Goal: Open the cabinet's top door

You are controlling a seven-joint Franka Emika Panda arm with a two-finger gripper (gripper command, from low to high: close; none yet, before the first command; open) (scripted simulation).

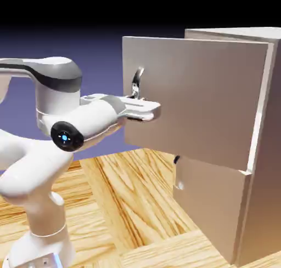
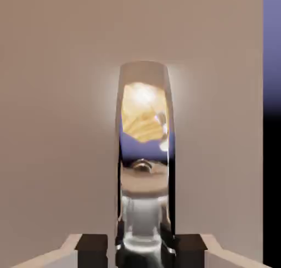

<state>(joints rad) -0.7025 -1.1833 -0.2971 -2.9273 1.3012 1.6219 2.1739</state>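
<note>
My tool [image 1: 135,95] is clamped on the curved, mirror-bright metal handle [image 2: 144,157] of the flat, matte beige top door [image 1: 197,97], swung ajar from the boxy cabinet [image 1: 263,152].

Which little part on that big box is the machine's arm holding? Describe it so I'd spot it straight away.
Start at the tall beige cabinet and its upper door, which stands swung open. Near that door's free edge sits a small curved shiny handle, and the pincer is shut on it. The lower door is closed, its handle untouched.
</note>
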